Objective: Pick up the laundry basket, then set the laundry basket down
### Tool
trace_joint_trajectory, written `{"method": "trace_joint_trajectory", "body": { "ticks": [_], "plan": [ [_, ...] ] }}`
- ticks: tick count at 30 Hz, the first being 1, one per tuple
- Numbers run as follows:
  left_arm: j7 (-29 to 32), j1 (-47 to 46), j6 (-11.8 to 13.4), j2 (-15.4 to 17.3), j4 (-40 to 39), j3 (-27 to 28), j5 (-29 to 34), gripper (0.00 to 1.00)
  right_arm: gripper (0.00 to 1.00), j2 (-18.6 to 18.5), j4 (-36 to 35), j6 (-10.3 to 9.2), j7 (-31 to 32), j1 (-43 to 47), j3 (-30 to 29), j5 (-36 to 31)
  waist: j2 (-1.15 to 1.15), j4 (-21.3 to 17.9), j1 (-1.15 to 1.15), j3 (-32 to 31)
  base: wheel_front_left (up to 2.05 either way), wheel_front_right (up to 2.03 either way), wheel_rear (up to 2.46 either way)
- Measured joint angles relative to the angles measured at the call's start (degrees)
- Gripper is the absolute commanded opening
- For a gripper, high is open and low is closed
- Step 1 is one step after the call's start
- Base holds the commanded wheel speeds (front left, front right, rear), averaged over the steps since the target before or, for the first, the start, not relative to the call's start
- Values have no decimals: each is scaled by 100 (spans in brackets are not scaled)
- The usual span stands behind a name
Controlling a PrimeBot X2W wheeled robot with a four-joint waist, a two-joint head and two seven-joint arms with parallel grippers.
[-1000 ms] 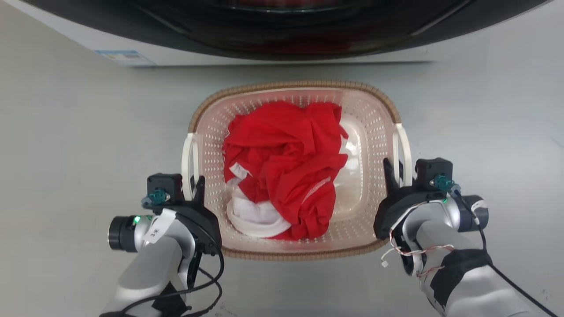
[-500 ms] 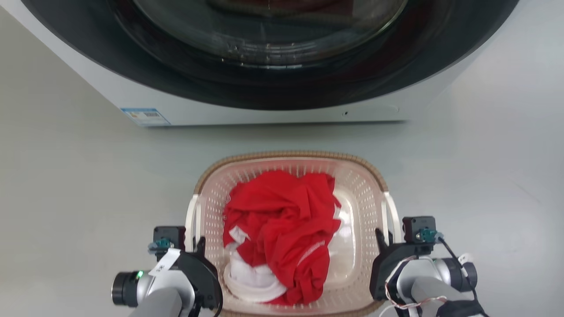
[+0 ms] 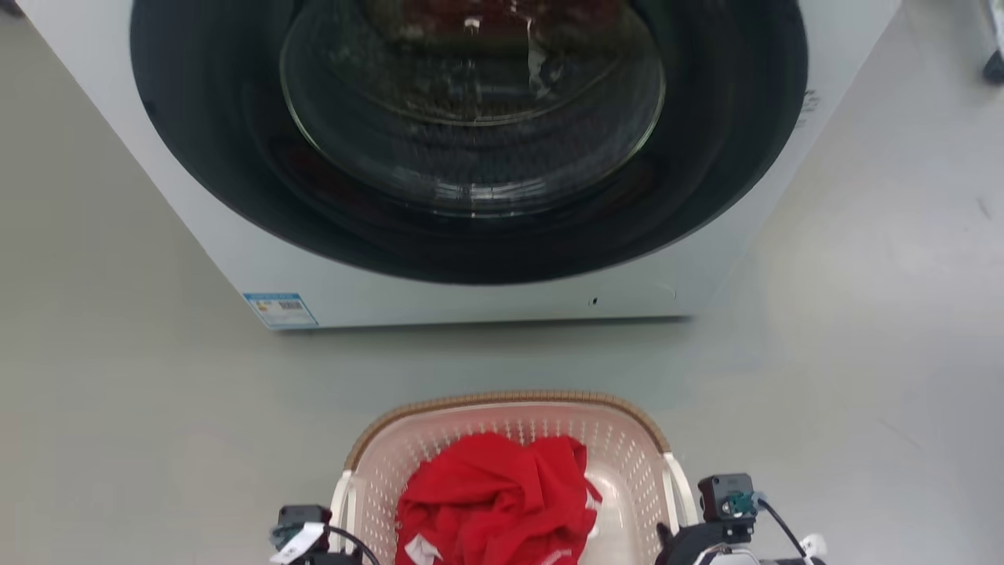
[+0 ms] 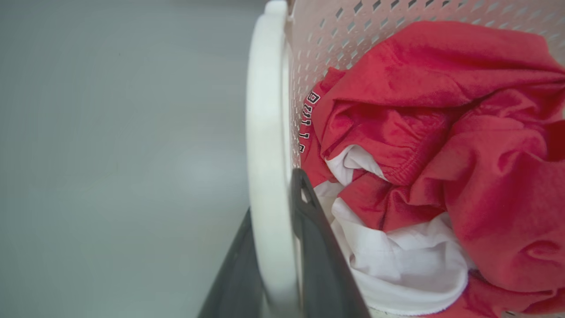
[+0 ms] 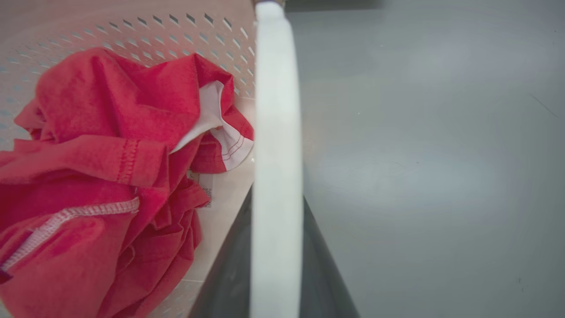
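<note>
The laundry basket, beige-pink with a brown woven-look rim, sits at the bottom of the head view with a red and white garment inside. My left gripper is at its left white handle. In the left wrist view the gripper has a dark finger on each side of that handle. My right gripper is at the right white handle, and the right wrist view shows the gripper shut across it the same way. The basket's near half is cut off in the head view.
A white front-loading washing machine with a large dark round door stands straight ahead, a short stretch of grey floor beyond the basket. Grey floor also spreads to both sides.
The whole head picture has slid downward, so the camera moved: far more of the washing machine shows and the basket sits lower. Both grippers keep the same hold on the handles.
</note>
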Motion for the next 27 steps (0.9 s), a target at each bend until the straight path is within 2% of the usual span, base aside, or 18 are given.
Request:
{"method": "trace_joint_trajectory", "body": {
  "ticks": [13, 27],
  "plan": [
    [252, 611, 1, 36, -5, -197, -123, 0, 0, -12, -78, -29, 355, 501, 396, 420, 0, -121, 0, -992, 0, 0, 0],
    [326, 611, 49, 58, -26, -265, -174, 0, 0, -24, -73, -31, 412, 492, 609, 709, 1, -220, 1, -1196, 0, 0, 0]
  ]
}}
